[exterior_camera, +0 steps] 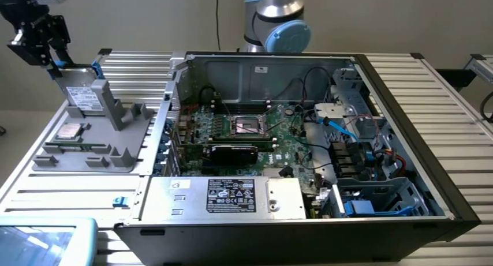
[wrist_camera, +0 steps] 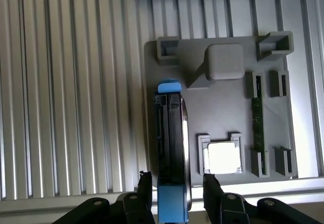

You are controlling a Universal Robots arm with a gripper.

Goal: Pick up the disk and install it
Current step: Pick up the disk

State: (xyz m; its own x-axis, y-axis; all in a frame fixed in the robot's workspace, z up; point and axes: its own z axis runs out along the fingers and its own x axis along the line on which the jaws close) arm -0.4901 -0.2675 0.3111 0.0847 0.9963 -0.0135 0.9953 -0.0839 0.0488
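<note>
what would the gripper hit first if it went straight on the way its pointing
Most likely the disk: it stands on edge in the grey holder, right between the gripper's open fingers; depth is unclear.

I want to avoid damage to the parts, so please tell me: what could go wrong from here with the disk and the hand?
1. The hand straddles the disk near one end, not its middle, so the disk may tilt when lifted.
2. The chip lies close by on the same grey tray; a swinging disk could knock it.
</note>
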